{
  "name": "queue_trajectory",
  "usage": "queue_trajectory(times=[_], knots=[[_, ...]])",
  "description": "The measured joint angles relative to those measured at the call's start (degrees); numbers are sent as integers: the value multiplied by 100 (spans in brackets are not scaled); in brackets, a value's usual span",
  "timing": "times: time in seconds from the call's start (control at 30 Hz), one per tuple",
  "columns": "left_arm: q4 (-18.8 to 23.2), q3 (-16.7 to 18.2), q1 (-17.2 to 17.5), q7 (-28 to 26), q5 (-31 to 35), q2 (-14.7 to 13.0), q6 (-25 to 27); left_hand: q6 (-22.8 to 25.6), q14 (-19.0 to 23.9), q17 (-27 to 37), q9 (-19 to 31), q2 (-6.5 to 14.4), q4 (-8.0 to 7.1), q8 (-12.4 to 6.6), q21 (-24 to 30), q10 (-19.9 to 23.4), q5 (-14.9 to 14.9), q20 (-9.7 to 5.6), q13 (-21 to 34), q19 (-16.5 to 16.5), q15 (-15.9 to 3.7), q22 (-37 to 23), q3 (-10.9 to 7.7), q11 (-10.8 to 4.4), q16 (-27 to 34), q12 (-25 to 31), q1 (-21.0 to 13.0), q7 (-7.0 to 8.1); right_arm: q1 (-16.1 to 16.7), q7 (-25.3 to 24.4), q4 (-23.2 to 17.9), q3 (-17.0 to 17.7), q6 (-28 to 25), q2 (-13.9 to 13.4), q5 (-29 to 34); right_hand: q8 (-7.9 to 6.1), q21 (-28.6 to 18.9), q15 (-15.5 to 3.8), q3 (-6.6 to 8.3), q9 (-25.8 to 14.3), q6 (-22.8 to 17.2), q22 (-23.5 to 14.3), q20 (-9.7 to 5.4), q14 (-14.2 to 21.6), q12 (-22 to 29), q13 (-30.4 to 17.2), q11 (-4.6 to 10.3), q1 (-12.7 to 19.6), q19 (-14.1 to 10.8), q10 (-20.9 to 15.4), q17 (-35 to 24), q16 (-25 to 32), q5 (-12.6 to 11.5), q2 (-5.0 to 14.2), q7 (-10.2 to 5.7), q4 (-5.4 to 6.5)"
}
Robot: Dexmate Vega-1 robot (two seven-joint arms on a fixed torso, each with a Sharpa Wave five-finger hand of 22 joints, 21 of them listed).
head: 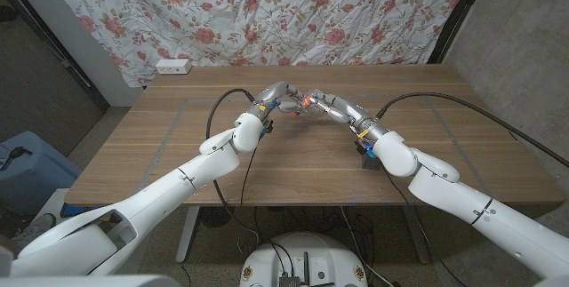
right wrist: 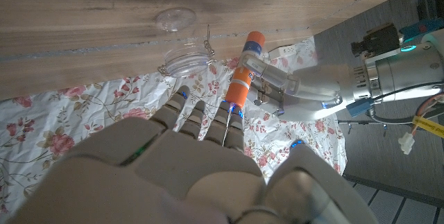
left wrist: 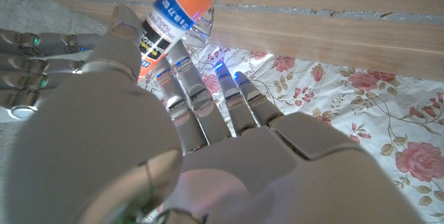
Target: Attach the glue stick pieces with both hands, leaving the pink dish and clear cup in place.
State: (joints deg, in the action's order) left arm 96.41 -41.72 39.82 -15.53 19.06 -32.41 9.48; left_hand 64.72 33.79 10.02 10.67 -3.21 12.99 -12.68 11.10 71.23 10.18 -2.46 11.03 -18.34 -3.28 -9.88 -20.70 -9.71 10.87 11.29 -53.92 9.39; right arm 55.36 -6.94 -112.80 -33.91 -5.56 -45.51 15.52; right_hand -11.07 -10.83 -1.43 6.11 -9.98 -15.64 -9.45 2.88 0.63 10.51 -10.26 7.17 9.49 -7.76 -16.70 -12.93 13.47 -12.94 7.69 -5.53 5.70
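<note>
left hand holds glue stick (right wrist: pixel 244 71) near clear cup (right wrist: pixel 182 62).

Head camera looks down from high over the table (head: pixel 293 158), both arms reaching in from the bottom corners, hands meeting far off mid-table; left wrist camera sits tight behind the left hand (left wrist: pixel 208 154), turned upside down, table above the curtain (left wrist: pixel 361 106); right wrist camera hugs the right hand (right wrist: pixel 173 161), likewise turned; both wrist views share the glue stick (left wrist: pixel 170 16) and jar (right wrist: pixel 184 61).
</note>
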Motion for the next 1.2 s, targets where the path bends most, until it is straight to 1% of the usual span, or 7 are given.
queue_trajectory(times=[0.2, 0.23, 0.57, 0.73, 0.83, 0.9, 1.2], knots=[[-2, 0, 0, -28, 19, 4, -1, 1, 0, 0, 0, 0, 6, 0, 0, 2, 0, 0, 0, 0, 0, 0, -6, 2, 0, 3, 0, -1, -25, 48, -8, -18, -16, -12, 15, 4, 0, 0, 7, -2, 1, 0, 0, 0, 10, 0, -22, -67, 0, -21, 0, 0, 0, -6, 0, 41], [-3, 0, 0, -32, 21, 5, 0, 36, 19, 0, 0, 0, 7, 0, 0, 20, -1, 0, 0, 0, 20, 0, -6, 20, 0, 7, 0, -37, -33, 73, -14, -23, -27, -16, 21, 5, 0, 0, 1, -2, 1, 0, 0, 0, 10, 0, -22, -67, 0, -20, 0, 0, 0, -6, 0, 48], [-3, 17, 29, -75, 39, 5, -1, 41, 61, -1, 0, 0, 14, 0, 0, 20, -5, 0, 0, 0, 0, 0, -14, 21, 0, 19, 0, -41, -80, 197, -37, -53, -62, -42, 24, 12, 0, 0, 0, -7, -21, 0, 19, 0, 31, -1, -10, -120, 63, -72, 0, 0, -22, -59, 22, 48], [-3, 19, 30, -88, 46, 7, -2, 51, 61, -1, 0, 0, 14, 0, 0, 20, -5, 0, 0, 0, 0, 0, -14, 21, 0, 19, 0, -52, -109, 253, -37, -64, -65, -47, 11, 13, 0, 24, -23, -6, -20, 0, 19, -24, 31, -1, -10, -168, 63, -72, 1, 0, -22, -13, 22, 73], [-11, 19, 31, -89, 46, 8, -12, 51, 61, -1, 0, 0, 4, 0, 0, 20, -5, 0, 0, 0, 0, 0, -3, 20, 0, 19, 0, -52, -118, 268, -37, -66, -66, -47, -1, 13, 0, 42, 0, -6, -20, 0, 19, -43, 30, -1, -10, -196, 63, -72, 1, 0, -22, -44, 22, 95], [-16, 19, 31, -89, 47, 9, -20, 51, 61, -1, 0, 0, -9, 0, 0, 20, -5, 0, 0, 0, 0, 0, 9, 20, 0, 19, 0, -52, -121, 273, -36, -67, -66, -46, -19, 14, 0, 42, 0, -6, -20, 0, 19, -43, 30, -1, -9, -241, 63, -72, 1, 0, -22, -89, 22, 95], [-20, 23, 48, -88, 43, 9, -24, 51, 60, -2, 0, 0, -10, 0, 0, 20, -11, 0, 1, 0, 0, 0, 10, 20, 0, 17, 0, -52, -95, 243, -9, -28, -23, -32, -104, 15, 0, 73, 0, -6, -20, 0, 19, -11, 29, -3, -40, -240, 62, -105, 12, 0, -42, -89, 22, 95]])
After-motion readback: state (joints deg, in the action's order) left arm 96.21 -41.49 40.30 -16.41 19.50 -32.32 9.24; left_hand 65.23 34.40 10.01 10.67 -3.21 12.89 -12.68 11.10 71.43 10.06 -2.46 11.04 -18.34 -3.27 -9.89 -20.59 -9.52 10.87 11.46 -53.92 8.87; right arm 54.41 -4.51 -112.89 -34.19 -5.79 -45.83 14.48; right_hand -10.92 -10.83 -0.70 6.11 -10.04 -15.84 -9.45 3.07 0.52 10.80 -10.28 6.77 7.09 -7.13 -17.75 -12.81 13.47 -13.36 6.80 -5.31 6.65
